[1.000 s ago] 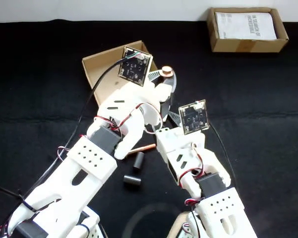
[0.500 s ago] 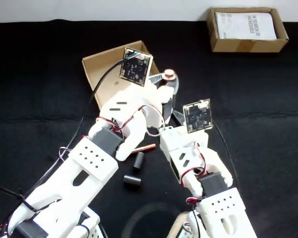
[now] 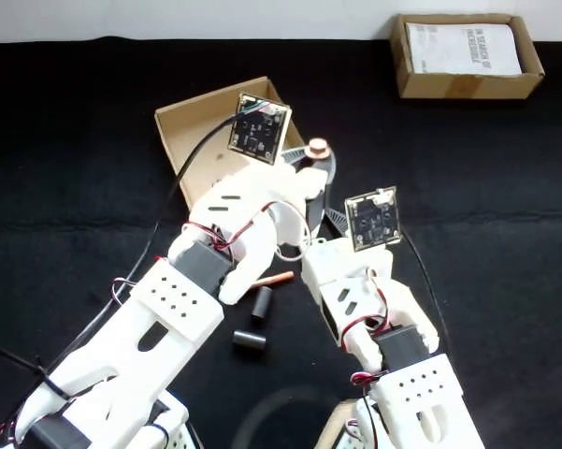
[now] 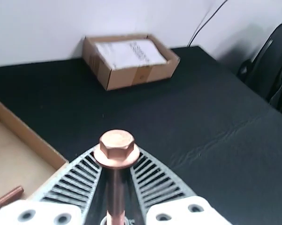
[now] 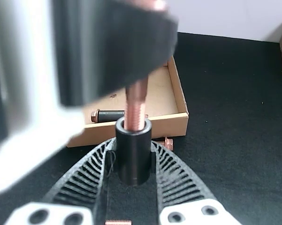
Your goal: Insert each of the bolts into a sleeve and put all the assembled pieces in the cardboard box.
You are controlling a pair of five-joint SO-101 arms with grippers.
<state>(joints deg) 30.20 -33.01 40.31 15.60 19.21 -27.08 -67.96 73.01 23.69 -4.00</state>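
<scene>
While the copper bolt (image 5: 136, 101) stood with its threaded end inside the mouth of the black sleeve (image 5: 133, 159), most of the shaft was above the sleeve rim. The right gripper (image 5: 133, 145) was clamped on the sleeve and held it upright between its ribbed fingers. The left gripper (image 4: 116, 159) was closed narrowly on the bolt shaft just under the hex head. The left gripper's blurred body blocked much of the right wrist view above the sleeve.

Both grippers met just beside a corner of the open cardboard box (image 3: 182, 126). One assembled piece (image 5: 108, 115) lay inside the box against its near wall. A second bolt head (image 5: 168, 142) showed on the black table (image 3: 75, 187), just outside that wall.

Near the left arm's forearm lay a loose bolt (image 3: 273, 279), an upper loose sleeve (image 3: 261, 302) and a lower loose sleeve (image 3: 249, 340). The three lay close together but apart.

A second cardboard box (image 3: 466, 56), holding a printed sheet, sat well apart at the table's far edge.
</scene>
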